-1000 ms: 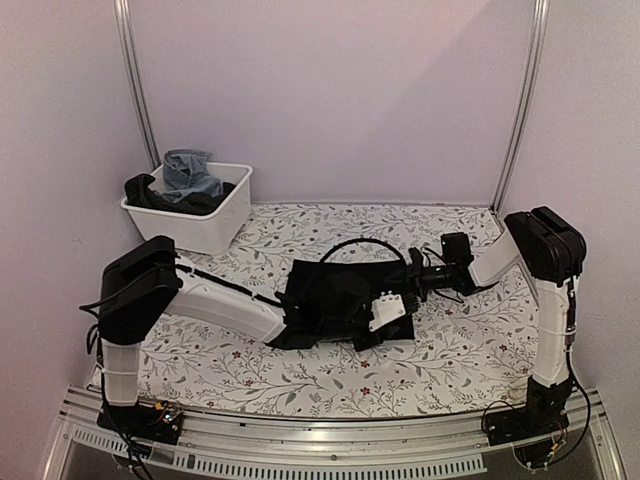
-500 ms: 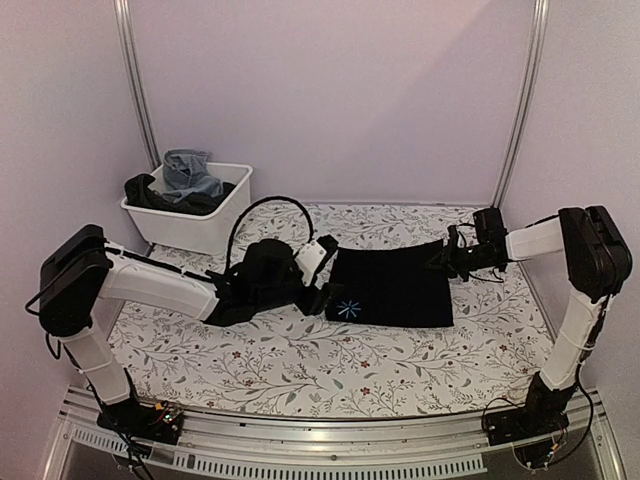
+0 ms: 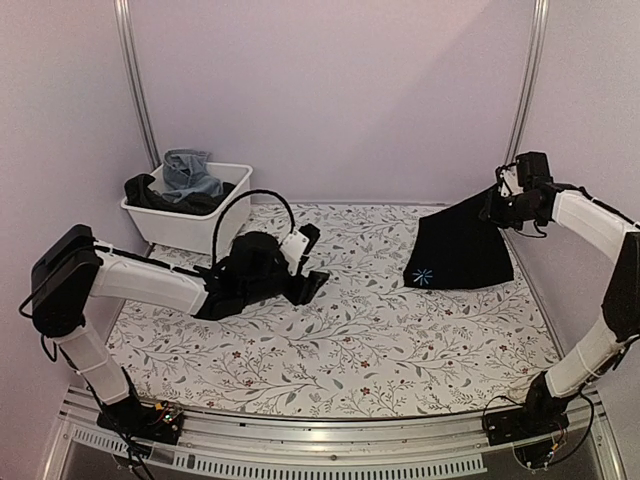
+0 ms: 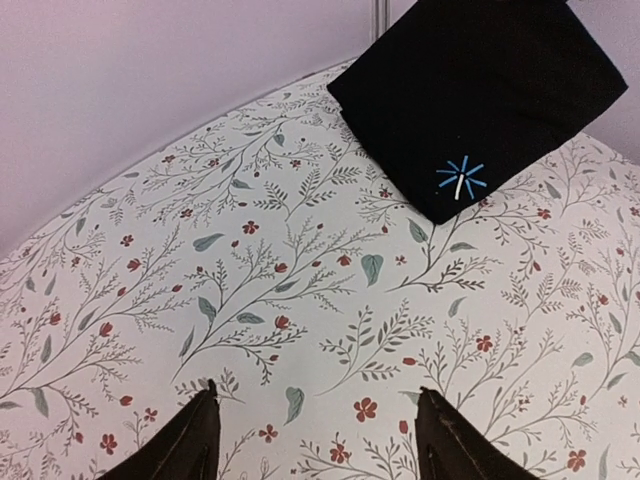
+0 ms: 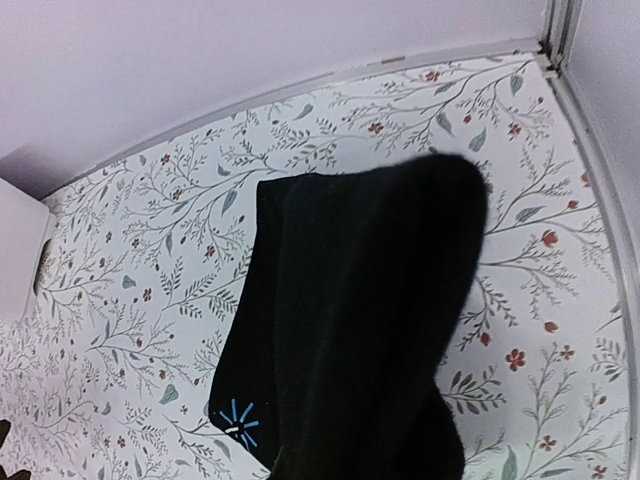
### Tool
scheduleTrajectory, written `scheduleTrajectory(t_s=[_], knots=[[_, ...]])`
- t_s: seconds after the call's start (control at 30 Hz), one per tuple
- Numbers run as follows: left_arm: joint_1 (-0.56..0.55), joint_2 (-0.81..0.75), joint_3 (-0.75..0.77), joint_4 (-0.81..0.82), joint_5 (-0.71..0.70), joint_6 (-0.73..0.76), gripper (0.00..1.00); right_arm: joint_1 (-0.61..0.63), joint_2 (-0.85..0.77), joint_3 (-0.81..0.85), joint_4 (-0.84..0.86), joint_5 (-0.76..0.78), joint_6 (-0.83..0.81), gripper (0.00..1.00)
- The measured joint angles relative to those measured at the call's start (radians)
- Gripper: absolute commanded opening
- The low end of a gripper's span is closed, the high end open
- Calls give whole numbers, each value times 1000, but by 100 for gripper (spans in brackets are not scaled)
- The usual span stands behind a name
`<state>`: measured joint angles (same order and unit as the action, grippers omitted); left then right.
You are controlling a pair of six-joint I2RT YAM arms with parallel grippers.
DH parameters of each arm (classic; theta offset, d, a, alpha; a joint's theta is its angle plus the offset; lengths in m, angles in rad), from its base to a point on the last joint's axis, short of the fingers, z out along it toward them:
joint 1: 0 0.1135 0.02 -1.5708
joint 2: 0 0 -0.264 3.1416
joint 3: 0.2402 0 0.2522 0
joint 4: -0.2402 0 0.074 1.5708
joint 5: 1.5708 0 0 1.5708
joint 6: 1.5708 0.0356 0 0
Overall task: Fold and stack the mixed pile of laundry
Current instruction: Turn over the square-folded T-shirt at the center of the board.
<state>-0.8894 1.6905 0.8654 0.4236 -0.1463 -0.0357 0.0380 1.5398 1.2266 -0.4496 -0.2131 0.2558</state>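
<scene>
A folded black cloth [image 3: 460,250] with a small blue star mark [image 3: 421,275] hangs from my right gripper [image 3: 497,200] at the far right of the table, its lower edge resting on the tabletop. In the right wrist view the cloth [image 5: 360,320] covers the fingers. My left gripper [image 3: 308,285] is open and empty, low over the table left of centre. Its two fingertips [image 4: 200,430] frame bare tablecloth, and the cloth [image 4: 480,90] lies well ahead of it. Light blue jeans [image 3: 190,172] and dark clothes [image 3: 150,193] lie in the bin.
A white plastic bin [image 3: 215,225] stands at the back left corner. The floral tablecloth [image 3: 350,340] covers the table. Metal frame posts [image 3: 520,100] rise at the back corners, the right one close behind my right gripper.
My right gripper has pulled the black cloth from the table's middle to the far right and raised its edge. My left gripper has let go of the cloth and drawn back to the left.
</scene>
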Motion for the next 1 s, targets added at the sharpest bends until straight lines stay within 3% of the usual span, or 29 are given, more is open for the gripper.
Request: scheduleTrajectory(t_s=[0.37, 0.63, 1.0], knots=[[87, -105, -76, -3, -10, -44, 67, 39, -3, 328, -224, 189, -145, 0], [142, -163, -109, -39, -19, -94, 67, 378, 278, 469, -282, 297, -200, 0], [266, -380, -225, -56, 26, -209, 69, 727, 612, 661, -346, 239, -149, 0]])
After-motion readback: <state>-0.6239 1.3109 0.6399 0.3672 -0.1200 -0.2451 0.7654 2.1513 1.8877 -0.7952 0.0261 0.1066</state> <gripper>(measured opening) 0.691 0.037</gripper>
